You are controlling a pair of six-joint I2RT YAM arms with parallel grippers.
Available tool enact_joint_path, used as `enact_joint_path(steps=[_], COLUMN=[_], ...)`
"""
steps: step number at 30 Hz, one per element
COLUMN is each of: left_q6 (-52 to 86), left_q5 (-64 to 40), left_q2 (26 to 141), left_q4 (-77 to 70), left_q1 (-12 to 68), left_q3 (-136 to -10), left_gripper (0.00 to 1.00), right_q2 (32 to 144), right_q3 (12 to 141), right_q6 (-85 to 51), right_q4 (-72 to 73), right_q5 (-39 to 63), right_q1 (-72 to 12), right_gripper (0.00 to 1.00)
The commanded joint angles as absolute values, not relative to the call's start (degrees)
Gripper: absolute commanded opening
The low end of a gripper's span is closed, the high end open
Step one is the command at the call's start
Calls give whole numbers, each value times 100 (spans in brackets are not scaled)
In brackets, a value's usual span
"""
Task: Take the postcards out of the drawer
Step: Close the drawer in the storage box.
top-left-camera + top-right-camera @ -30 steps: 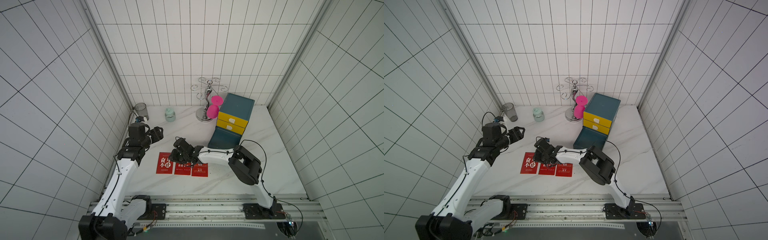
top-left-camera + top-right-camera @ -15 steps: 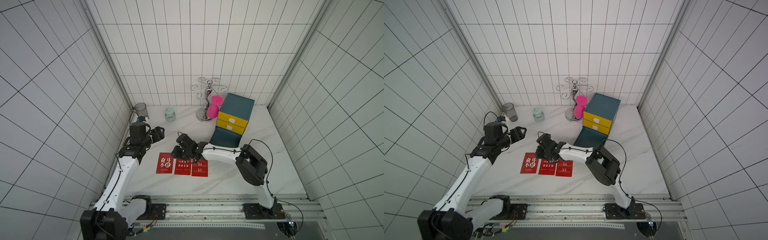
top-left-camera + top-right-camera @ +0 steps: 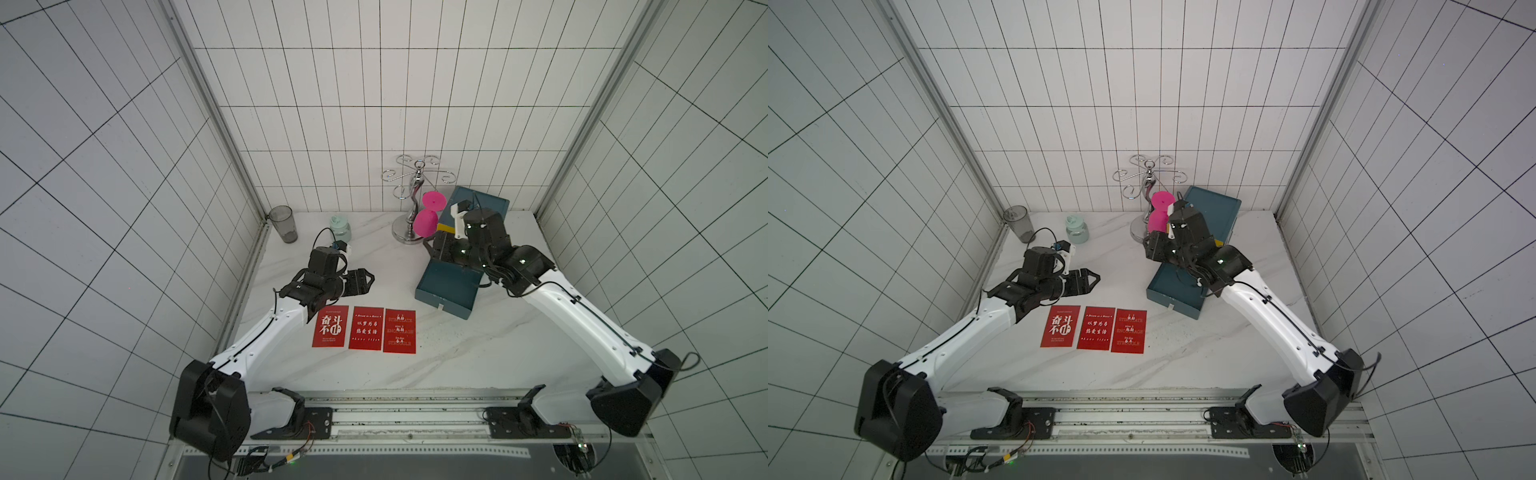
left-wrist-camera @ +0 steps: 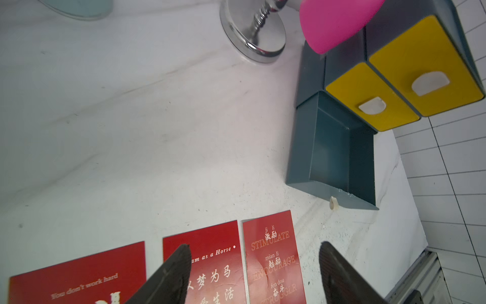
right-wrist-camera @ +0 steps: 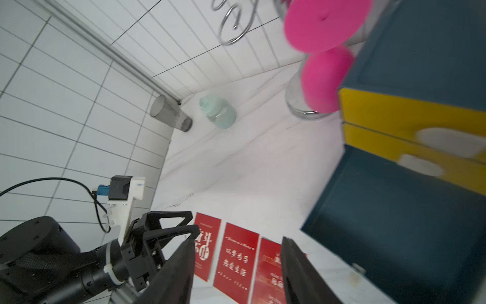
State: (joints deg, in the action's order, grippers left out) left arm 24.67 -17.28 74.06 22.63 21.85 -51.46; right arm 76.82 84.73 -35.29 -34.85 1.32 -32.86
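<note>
The three postcards [image 3: 364, 329] lie flat and face up on the marble tabletop [image 3: 457, 357], outside the open drawer [image 3: 446, 291]. They form a tidy row off the drawer's front, on the side toward the left arm. Their long axes are parallel and run roughly the way the drawer slides. The card lettered "STIMULATE" [image 4: 272, 259] is closest to the drawer front, near its corner but clear of it. The other two sit edge by edge further from it.

The left wrist view looks down into the drawer [image 4: 331, 155] and shows a bare teal floor with no card left inside.

The left gripper [image 3: 368, 282] hovers on the row's side of the drawer, just past the far short edge of the card furthest from the drawer. Its jaws stand wide apart and hold nothing. The right gripper [image 3: 436, 251] hangs over the drawer's inner end, close to the two yellow drawer fronts [image 4: 399, 79] above it. Its jaws are also parted and empty.

So the left arm is the nearer one to the cards, which lie below and ahead of its jaws with their short edges toward it. Judging by the empty drawer, the removal looks finished, and neither arm seems to have anything left to pick.
</note>
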Motion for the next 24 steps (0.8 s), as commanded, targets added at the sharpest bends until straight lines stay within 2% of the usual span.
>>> enact_joint_path(steps=[1,7,11,16,24], left_q6=[2268,2054,1881,1753,1654], left_q5=[-1750,-1645,-1518,-1297,-1163], left_q2=[7720,8396,8932,9491,10049], left_q4=[2109,2126,2231,2339,2332], left_q1=[2514,3088,3435,3692,3867], left_q3=[-5243,-5668,-6096,-6563,-6932], left_gripper=[75,75,75,74,73], right_q2=[7398,7358,7695,8369,9121], right_q3=[8615,8604,8729,9043,9504], right_q6=[-2784,-2525,-2381,-2303,-2250], right_q4=[-4640,-4855,-4817,-4756,-4469], right_q5=[-174,189,415,767,839], right_q1=[-2614,-1179,-595,-197,-84], right_gripper=[58,59,59,59,59])
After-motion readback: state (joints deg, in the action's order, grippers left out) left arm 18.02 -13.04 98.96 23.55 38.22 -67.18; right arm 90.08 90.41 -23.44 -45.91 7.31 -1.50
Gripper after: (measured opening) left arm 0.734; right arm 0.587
